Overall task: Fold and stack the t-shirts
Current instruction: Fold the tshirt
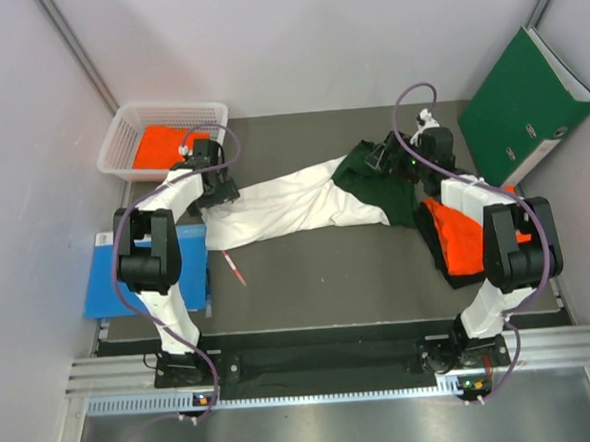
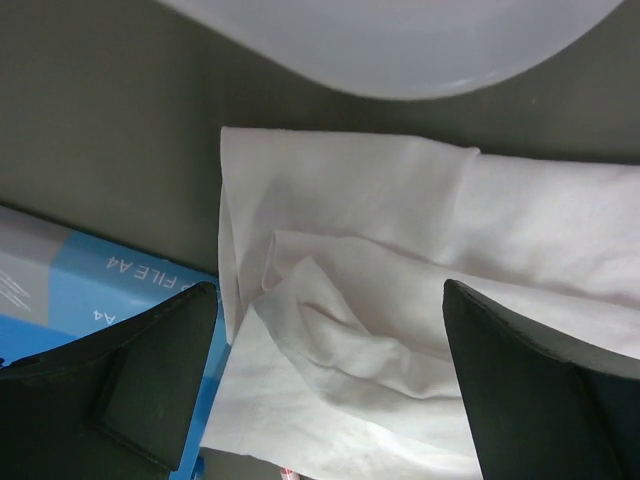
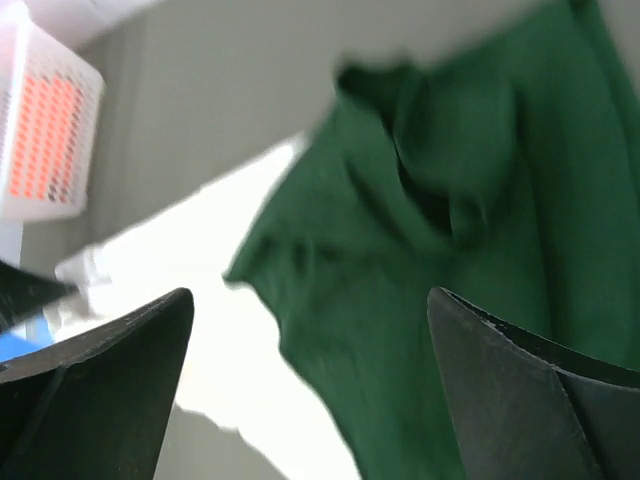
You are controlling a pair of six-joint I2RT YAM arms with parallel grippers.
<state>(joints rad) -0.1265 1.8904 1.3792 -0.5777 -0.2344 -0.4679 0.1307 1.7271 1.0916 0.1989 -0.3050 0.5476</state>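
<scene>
Spreading appears to be the step in hand: the white t-shirt (image 1: 294, 203) with dark green sleeves is laid long across the middle of the table (image 1: 329, 289) and is not yet folded. Both grippers are seen spread wide with nothing pinched. The left gripper (image 2: 330, 290) is held over the white hem at centre left, the right gripper (image 3: 310, 295) over a green sleeve at centre right.

A fresh grasp of hem and sleeve edges is judged to be needed next, so that a fold can be made.

Four shirts are counted (the white one included):
- one orange t-shirt (image 1: 160, 146) in the basket (image 1: 117, 149) at upper left;
- a second orange t-shirt (image 1: 461, 233) at right, laid on one black t-shirt (image 1: 440, 262).

Also counted are one green binder (image 1: 523, 97), one blue book (image 1: 103, 278), one basket and one red pen (image 1: 236, 268).
</scene>
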